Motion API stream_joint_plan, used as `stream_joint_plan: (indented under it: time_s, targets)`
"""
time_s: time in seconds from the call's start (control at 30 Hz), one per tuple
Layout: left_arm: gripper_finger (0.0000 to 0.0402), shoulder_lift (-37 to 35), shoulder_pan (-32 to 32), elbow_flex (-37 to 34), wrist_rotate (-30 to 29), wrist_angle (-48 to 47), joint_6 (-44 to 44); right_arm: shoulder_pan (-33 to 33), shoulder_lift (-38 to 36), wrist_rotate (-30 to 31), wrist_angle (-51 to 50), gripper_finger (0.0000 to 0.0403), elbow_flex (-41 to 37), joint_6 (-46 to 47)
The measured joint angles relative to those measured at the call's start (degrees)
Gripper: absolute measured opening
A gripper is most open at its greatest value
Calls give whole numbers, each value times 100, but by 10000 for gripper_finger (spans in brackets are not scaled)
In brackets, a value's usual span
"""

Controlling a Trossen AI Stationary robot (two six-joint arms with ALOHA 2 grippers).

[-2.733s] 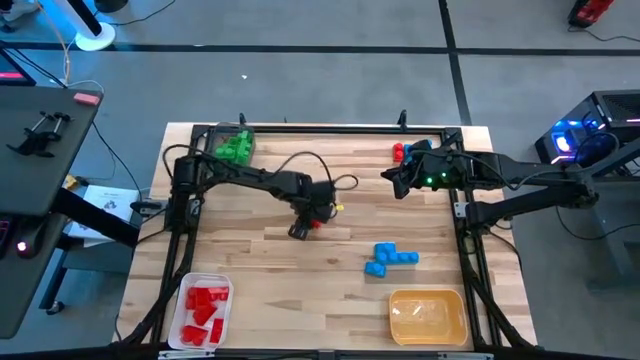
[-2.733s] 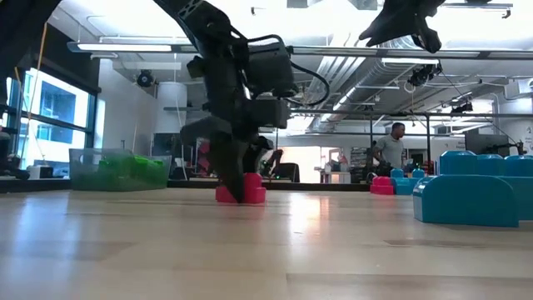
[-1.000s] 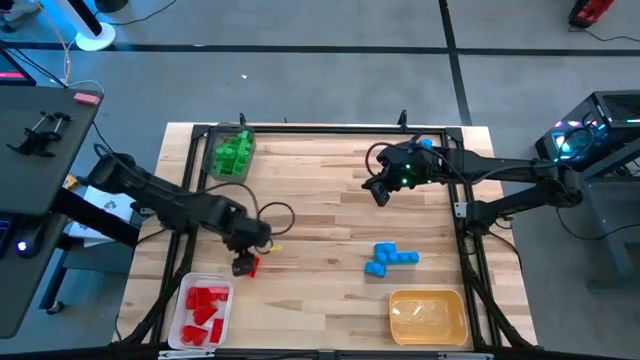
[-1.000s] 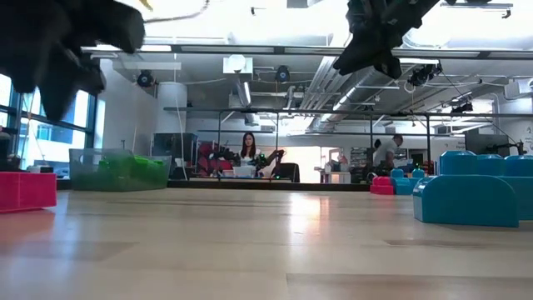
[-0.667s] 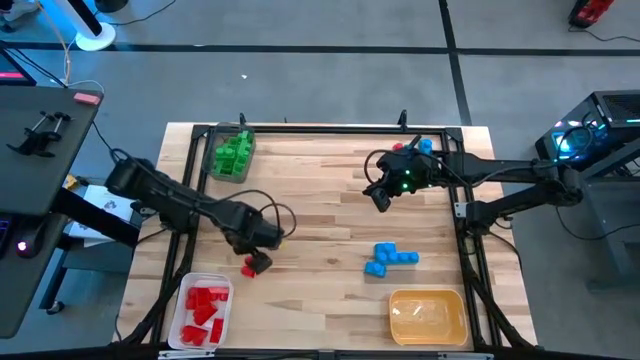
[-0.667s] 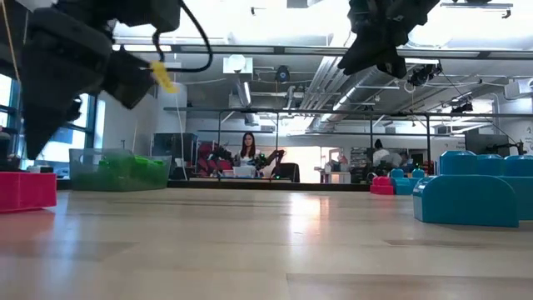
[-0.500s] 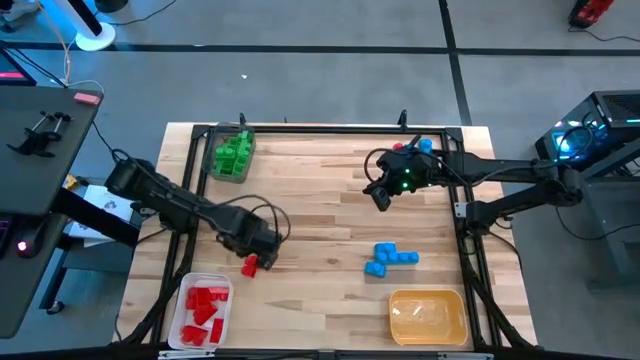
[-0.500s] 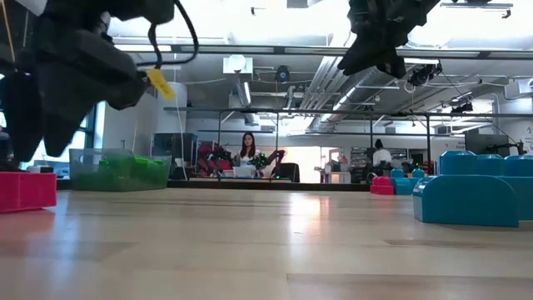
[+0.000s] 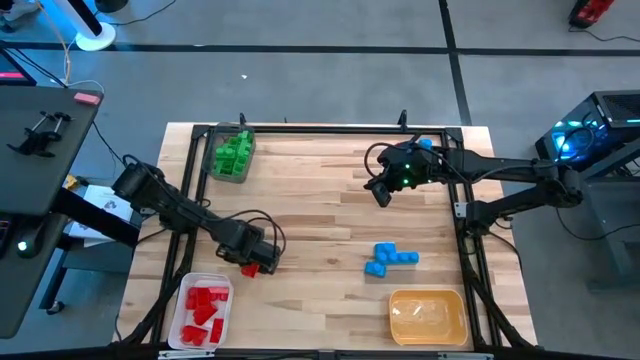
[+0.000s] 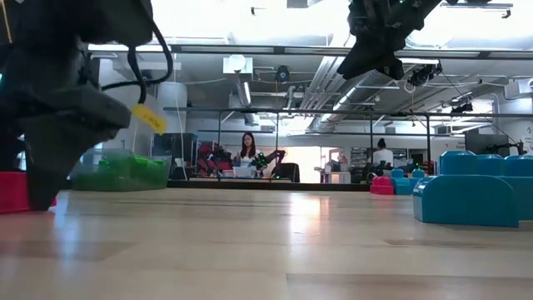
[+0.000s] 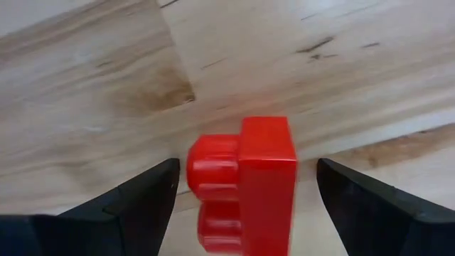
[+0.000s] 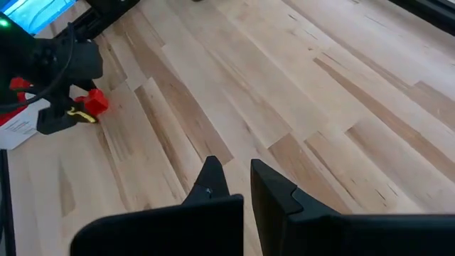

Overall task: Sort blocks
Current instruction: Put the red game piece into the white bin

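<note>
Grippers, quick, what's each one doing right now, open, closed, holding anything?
Left gripper: open, fingers either side of a red block lying on the table, not gripping it.
Right gripper: closed, empty, raised over the table's far right part.

Two robot arms. Three trays: one clear tray (image 9: 232, 175) with green blocks (image 9: 234, 152), one white tray (image 9: 186, 313) with red blocks (image 9: 205, 305), one yellow tray (image 9: 428, 316). Two loose red blocks (image 9: 251, 269). One blue block cluster (image 9: 392, 257).
</note>
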Motion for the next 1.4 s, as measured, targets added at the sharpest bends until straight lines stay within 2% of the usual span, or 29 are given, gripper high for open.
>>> stream_joint_plan:
  time_s: [0.13, 0.2, 0.27, 0.47, 0.5, 0.73, 0.93, 1.03, 1.1, 1.2, 1.4]
  targets:
    - [318, 158, 4, 15, 13, 84, 119, 0, 0, 0, -11, 0, 0, 0]
    - [304, 160, 28, 8, 32, 86, 201, 0, 0, -2, -11, 0, 0, 0]
    - [274, 151, 32, 4, 27, 63, 240, 0, 0, 0, -12, 0, 0, 0]
    - [141, 118, 35, 0, -1, 73, 400, 0, 0, 0, -11, 0, 0, -9]
    - [130, 118, 37, -3, -3, 72, 453, 0, 0, 0, -11, 0, 0, -11]
    - [130, -275, 214, 34, -57, 43, 1235, 0, 0, 0, -10, 0, 0, -106]
    - [138, -1490, 455, 324, -119, -552, 2629, -65, 0, 0, 60, 0, 0, -123]
    - [150, -2190, 282, 407, 278, -637, 3025, -120, 0, 2, 115, 0, 0, -153]
    - [152, -2537, 7, 404, 663, -759, 2840, -169, 0, 2, 122, 0, 0, -163]
    - [150, -2886, -629, 404, 1075, -1020, 2060, -210, 0, 2, 120, 0, 0, -287]
    - [151, -2937, -2162, 402, 1392, -1161, 419, -286, 0, 0, 120, 0, 0, -500]
